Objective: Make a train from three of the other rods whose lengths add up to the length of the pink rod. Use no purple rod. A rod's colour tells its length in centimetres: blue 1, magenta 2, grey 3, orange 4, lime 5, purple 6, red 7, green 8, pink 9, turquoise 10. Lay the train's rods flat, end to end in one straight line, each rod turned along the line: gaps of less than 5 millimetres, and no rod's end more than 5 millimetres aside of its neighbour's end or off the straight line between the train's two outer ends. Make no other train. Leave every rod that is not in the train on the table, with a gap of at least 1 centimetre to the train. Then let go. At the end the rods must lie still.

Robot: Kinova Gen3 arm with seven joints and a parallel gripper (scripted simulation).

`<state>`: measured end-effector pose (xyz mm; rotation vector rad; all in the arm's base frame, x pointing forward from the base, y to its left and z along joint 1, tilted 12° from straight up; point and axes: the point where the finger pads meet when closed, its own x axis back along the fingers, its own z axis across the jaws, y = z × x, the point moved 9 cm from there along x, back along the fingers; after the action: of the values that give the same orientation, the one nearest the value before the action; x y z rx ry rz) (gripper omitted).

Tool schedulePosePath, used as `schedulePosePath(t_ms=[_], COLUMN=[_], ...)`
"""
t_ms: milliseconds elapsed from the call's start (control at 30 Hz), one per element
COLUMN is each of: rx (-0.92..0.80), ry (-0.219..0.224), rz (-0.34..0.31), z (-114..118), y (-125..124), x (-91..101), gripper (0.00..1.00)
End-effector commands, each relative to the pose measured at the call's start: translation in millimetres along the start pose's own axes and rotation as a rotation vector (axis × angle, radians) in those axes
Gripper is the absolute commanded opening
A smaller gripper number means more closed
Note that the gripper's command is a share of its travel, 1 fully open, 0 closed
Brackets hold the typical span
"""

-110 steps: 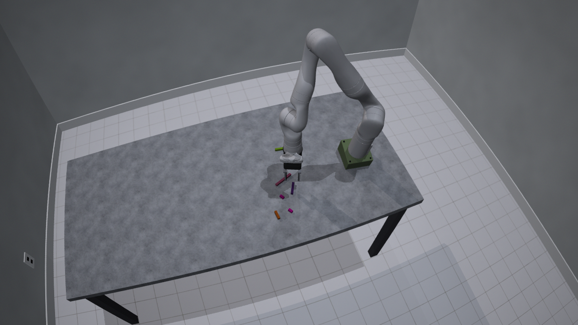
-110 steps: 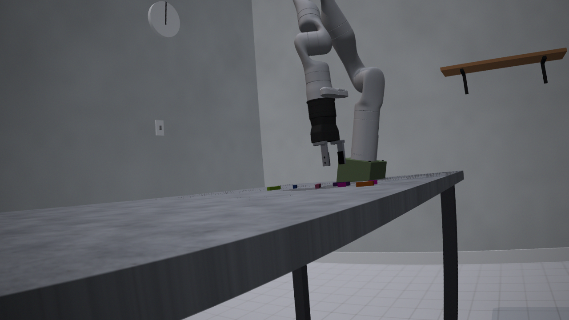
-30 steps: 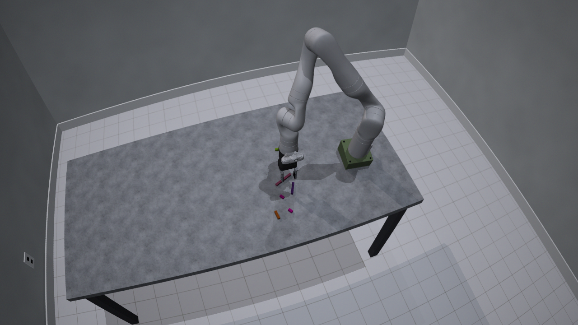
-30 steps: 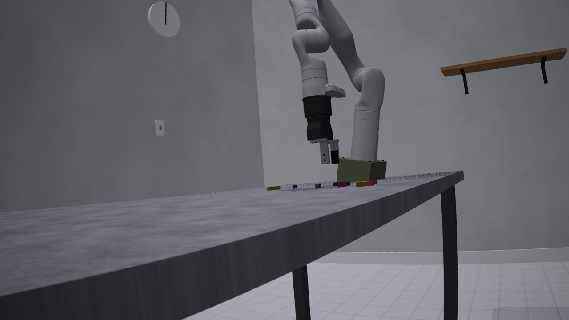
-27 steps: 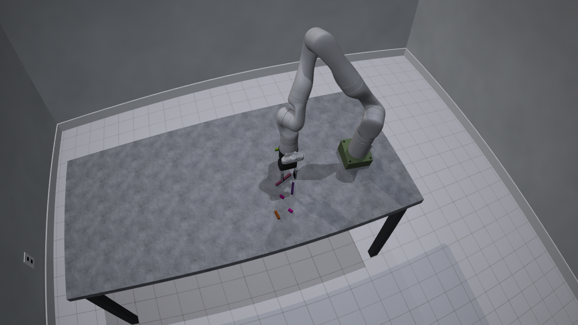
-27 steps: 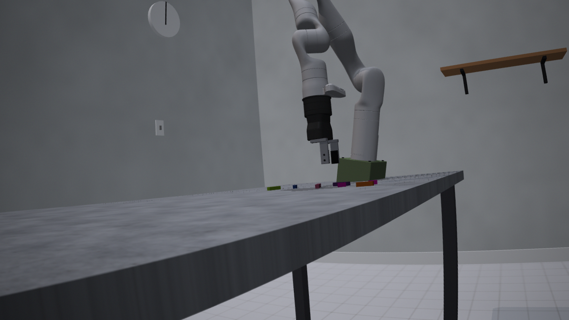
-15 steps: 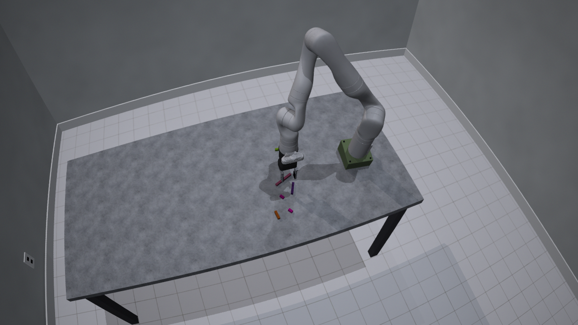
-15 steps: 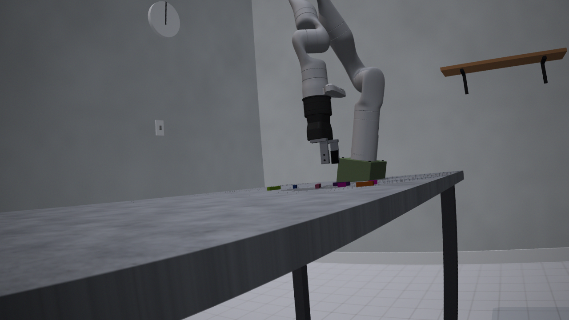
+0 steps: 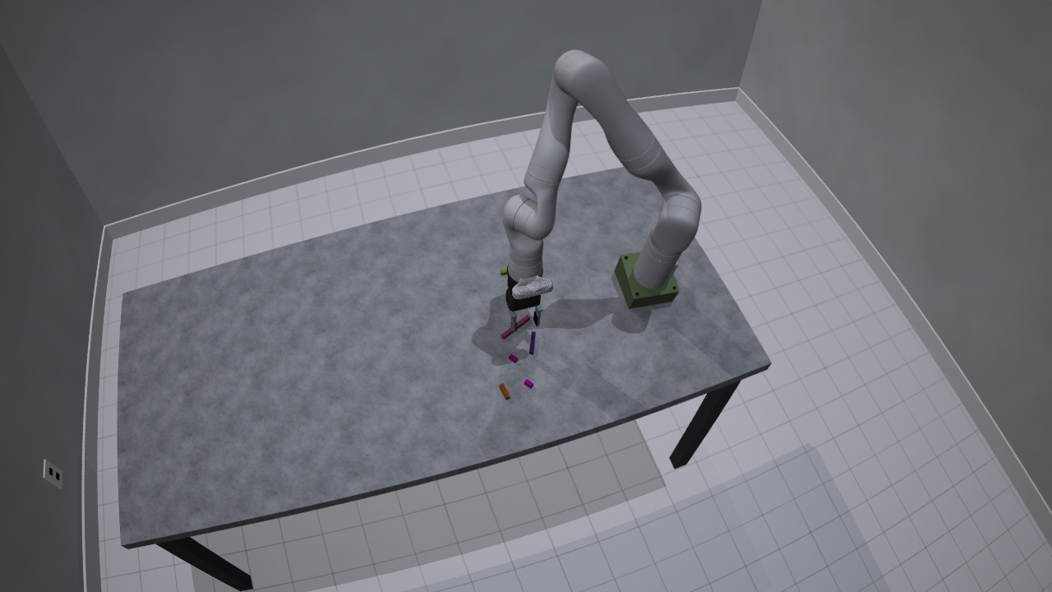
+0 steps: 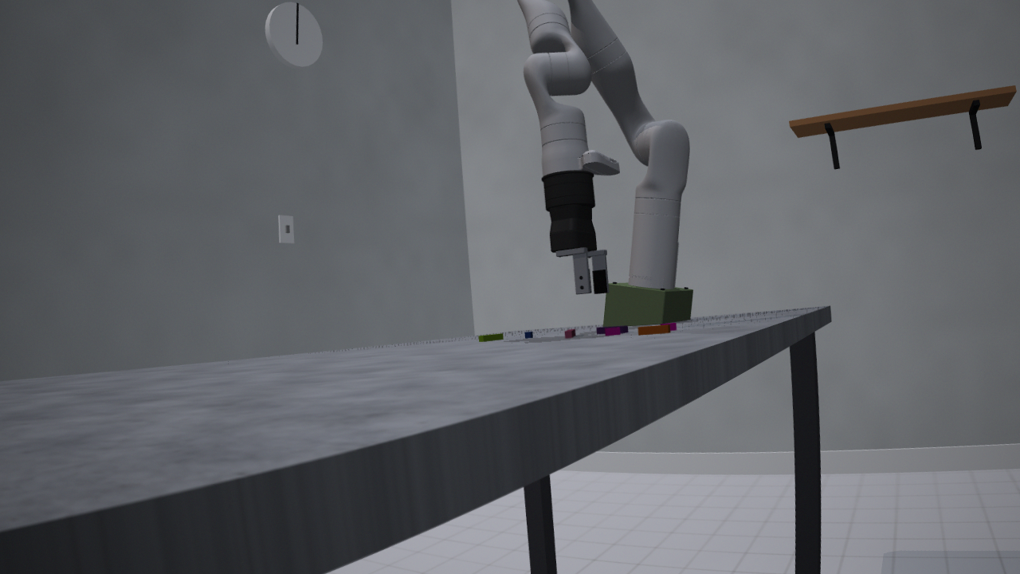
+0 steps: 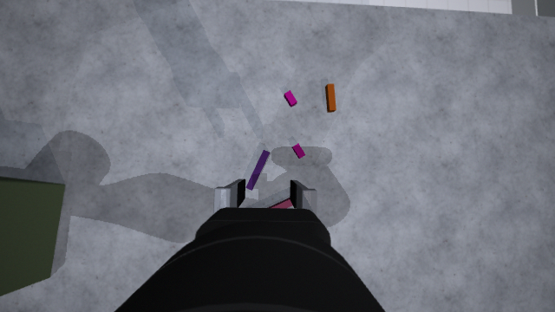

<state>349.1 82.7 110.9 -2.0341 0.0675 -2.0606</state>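
With no train yet laid, the gripper (image 9: 525, 320) (image 10: 591, 292) (image 11: 267, 189) hovers wide open, nothing held — first pick pending; next: probably align over the lime rod (image 9: 505, 272) (image 10: 490, 337).

From my wrist, the longest rod (image 11: 281, 204) lies below the purple rod (image 11: 257, 170); beyond, one magenta rod (image 11: 298, 151) lies nearer me, another magenta rod (image 11: 290, 98) left of the orange rod (image 11: 330, 98).

Dim, cool grey light fills the views; soft-edged shadows of the arm (image 9: 625, 110) fall across the table (image 9: 294, 367) (image 10: 285, 428) (image 11: 434, 173). The top view bows straight edges; fine speckling roughens the far tabletop in the exterior view.
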Motion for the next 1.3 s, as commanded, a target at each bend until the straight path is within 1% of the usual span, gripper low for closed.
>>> schedulePosePath(t_ms=[0, 433, 767, 1033, 1267], rx=[0.016, 0.014, -0.020, -0.114, -0.271], ry=[-0.001, -0.001, -0.006, -0.016, -0.030], rz=[-0.004, -0.004, -0.006, -0.013, -0.024], z=[0.1, 0.2, 1.0, 3.2, 6.4], y=[1.4, 1.3, -0.4, -7.0, -13.0], x=[0.4, 0.3, -0.3, -1.7, -3.4], gripper=[1.00, 1.00, 1.00, 1.00, 1.00])
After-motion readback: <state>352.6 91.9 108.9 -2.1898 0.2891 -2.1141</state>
